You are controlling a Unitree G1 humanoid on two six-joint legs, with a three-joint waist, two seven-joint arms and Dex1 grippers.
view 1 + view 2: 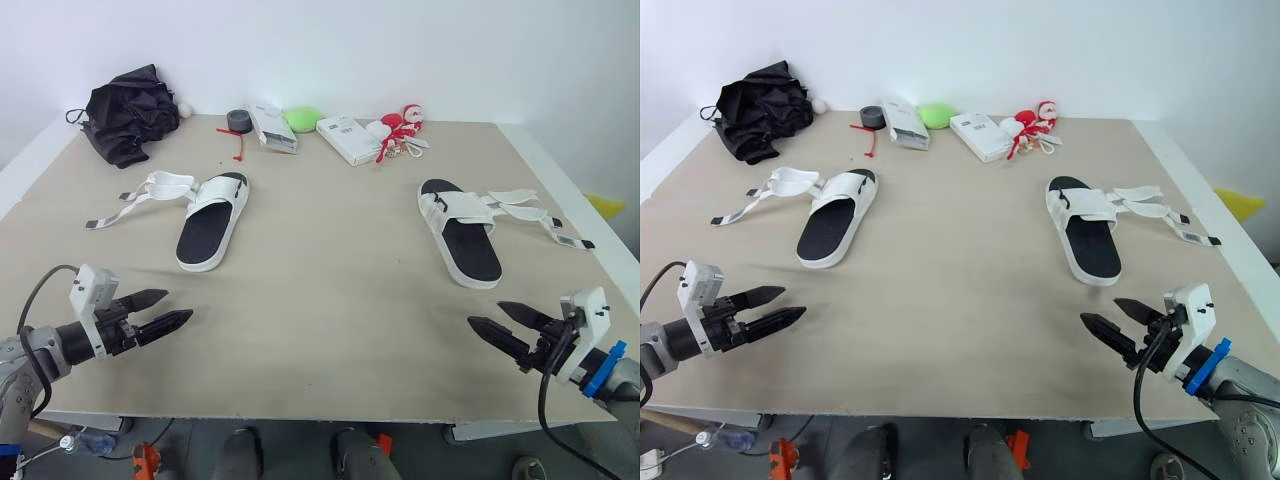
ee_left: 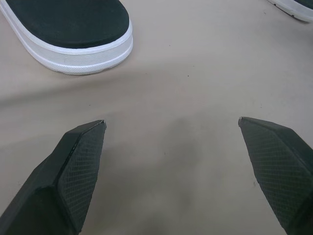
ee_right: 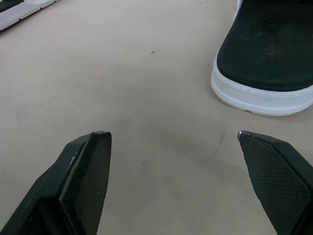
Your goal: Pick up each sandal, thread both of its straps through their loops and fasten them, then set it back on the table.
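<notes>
Nothing is picked up yet, so the job looks to be at its very start. The left sandal [image 1: 212, 222] lies flat on the worktop [image 1: 330, 270] at about ten o'clock, the right sandal [image 1: 462, 232] at about two o'clock. Their straps [image 1: 150, 190] lie loose, out to the sides. The left hand [image 1: 180, 305], at seven o'clock, is open and holds nothing. The right hand [image 1: 483, 313], at five o'clock, is open too. Next, I think one hand must reach to a sandal and grab it.

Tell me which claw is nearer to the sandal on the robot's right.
Right. The right claw hovers just short of that sandal; the left claw is far across the table.
</notes>
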